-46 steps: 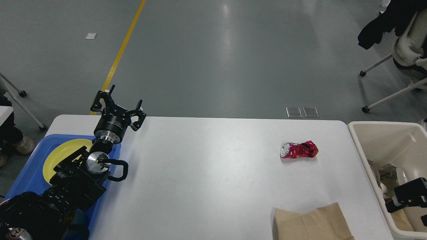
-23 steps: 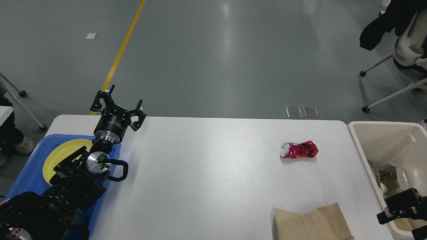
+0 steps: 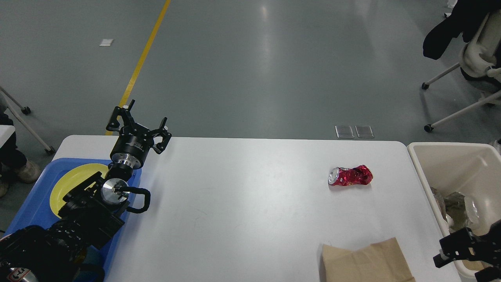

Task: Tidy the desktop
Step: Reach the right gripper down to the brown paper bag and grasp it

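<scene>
The white desktop (image 3: 242, 203) holds a crushed red can (image 3: 350, 176) at the right middle and a brown paper bag (image 3: 366, 262) at the front right edge. My left gripper (image 3: 140, 120) is open and empty, raised above the desktop's back left corner, beside the blue tray (image 3: 27, 211). My right gripper (image 3: 444, 250) comes in at the lower right, over the near left rim of the cream bin (image 3: 450, 150), just right of the paper bag. It is dark and partly cut off, so its jaws cannot be made out.
A yellow plate (image 3: 72, 182) lies in the blue tray, partly under my left arm. The cream bin holds crumpled rubbish (image 3: 450, 201). Beyond the table are grey floor, a yellow line (image 3: 145, 55) and a wheeled chair (image 3: 469, 66).
My right gripper has moved down and to the left, from over the bin's inside to its near left rim, closer to the paper bag. The left arm, can and bag have not moved.
</scene>
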`<state>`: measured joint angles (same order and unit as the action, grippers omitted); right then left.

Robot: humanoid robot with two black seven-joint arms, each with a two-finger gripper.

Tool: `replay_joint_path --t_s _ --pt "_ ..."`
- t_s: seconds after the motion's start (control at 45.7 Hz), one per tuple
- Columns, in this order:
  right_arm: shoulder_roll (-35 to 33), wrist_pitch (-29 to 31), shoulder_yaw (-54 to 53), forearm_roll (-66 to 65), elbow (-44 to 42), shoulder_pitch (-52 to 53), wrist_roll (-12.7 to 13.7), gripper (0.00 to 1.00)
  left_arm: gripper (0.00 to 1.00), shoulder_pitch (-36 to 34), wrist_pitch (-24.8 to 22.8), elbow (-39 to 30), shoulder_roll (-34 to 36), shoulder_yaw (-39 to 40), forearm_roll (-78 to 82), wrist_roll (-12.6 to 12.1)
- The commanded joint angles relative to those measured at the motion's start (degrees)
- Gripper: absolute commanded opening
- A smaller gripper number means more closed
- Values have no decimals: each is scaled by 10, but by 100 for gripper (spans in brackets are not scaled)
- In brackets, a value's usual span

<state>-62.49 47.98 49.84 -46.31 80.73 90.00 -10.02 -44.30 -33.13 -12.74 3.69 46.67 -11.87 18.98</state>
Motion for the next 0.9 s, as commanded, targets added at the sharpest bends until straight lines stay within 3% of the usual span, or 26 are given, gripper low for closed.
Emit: replay_joint_path --t_s 0.0,0.394,0.875 --pt "40 -5 -15 17 -24 -22 0 100 97 0 0 0 0 0 0 0" --pt "195 -39 -83 67 -148 -155 0 100 97 0 0 0 0 0 0 0" --pt "207 -44 -120 72 -203 -218 -1 100 97 0 0 0 0 0 0 0"
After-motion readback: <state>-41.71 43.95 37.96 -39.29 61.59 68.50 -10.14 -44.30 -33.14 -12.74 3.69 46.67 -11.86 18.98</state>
